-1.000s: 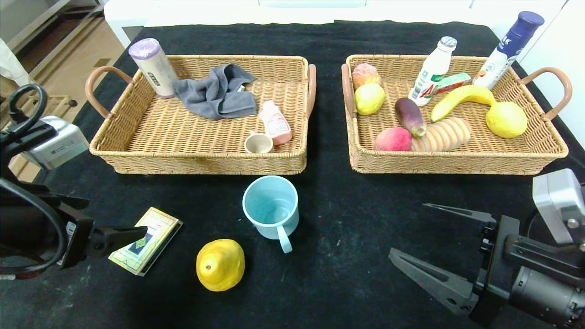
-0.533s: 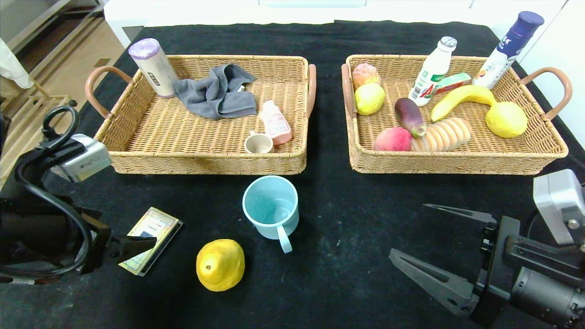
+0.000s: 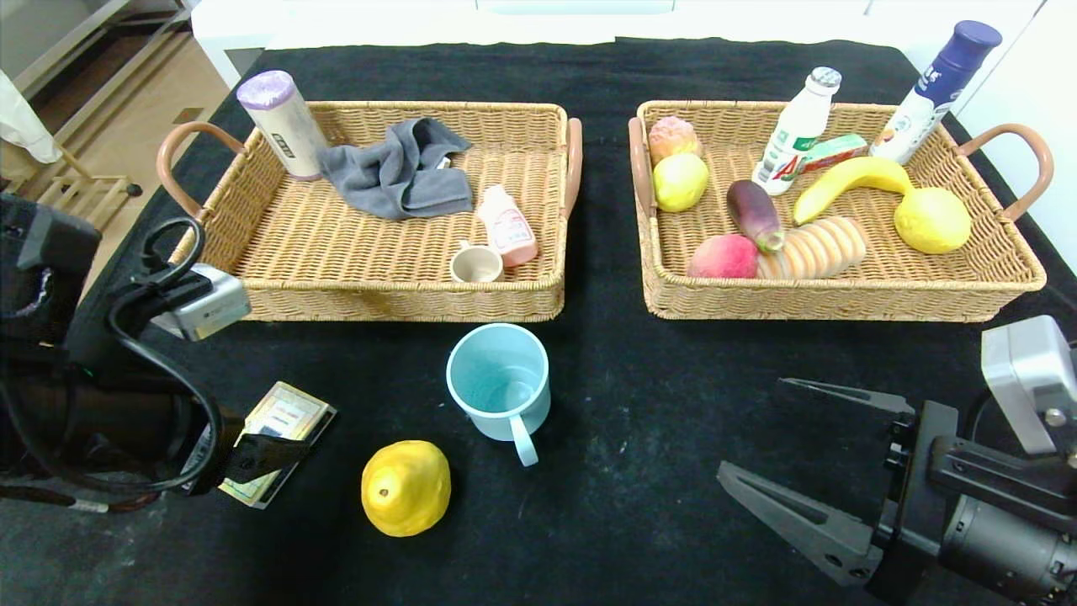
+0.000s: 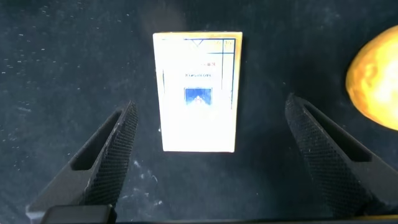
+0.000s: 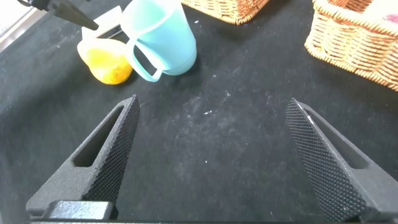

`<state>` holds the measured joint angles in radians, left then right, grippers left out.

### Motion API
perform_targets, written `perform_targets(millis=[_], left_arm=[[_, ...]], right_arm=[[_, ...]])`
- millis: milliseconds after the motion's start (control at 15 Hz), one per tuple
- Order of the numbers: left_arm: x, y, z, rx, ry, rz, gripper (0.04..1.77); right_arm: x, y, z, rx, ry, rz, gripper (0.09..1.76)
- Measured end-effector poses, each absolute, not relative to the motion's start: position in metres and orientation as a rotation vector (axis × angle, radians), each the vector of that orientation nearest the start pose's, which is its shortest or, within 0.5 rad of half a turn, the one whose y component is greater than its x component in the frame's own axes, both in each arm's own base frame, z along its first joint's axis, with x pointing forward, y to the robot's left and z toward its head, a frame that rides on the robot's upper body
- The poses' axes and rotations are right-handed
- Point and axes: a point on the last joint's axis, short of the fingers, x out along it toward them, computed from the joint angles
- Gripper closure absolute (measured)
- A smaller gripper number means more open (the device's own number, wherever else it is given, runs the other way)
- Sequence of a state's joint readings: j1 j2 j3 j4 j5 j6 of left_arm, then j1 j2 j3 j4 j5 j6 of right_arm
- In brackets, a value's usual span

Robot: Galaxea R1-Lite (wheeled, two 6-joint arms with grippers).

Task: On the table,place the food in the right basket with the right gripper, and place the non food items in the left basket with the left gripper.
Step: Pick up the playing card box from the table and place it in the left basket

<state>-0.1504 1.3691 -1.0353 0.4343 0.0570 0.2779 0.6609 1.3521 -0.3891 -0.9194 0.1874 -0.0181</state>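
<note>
The left basket [image 3: 370, 278], upper left of the head view, held a cylinder canister [image 3: 279, 124], a grey cloth [image 3: 395, 172], a pink bottle [image 3: 508, 225] and a small cup [image 3: 476, 265]. The right basket [image 3: 833, 295], upper right, held fruit, an eggplant [image 3: 753, 215], bread [image 3: 812, 249], a banana [image 3: 850, 181] and two bottles.

On the black table [image 3: 606, 404] lay a card box [image 4: 198, 92], a yellow pear [image 3: 405, 488] and a blue mug [image 3: 500, 391].

The left gripper [image 4: 211, 155] hung over the card box at lower left, jaws spread wide — holding nothing. The right gripper [image 3: 778, 459] sat at lower right, equally wide and empty.
</note>
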Motion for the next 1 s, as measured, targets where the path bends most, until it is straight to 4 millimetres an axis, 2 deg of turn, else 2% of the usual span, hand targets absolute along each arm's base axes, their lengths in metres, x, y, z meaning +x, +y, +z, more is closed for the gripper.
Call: perform_targets(millis=[600,1000], left_arm=[[0.227,-0.031,0.222,0.348,0.778,-0.174,0.09],[0.232,-0.029,0.218,0.345,0.797,-0.164,0.09]], right_arm=[[0.156,0.124,0.187,-0.028,0.039,0.84,0.14],[0.156,0.123,0.187,-0.029,0.042,0.838,0.14]])
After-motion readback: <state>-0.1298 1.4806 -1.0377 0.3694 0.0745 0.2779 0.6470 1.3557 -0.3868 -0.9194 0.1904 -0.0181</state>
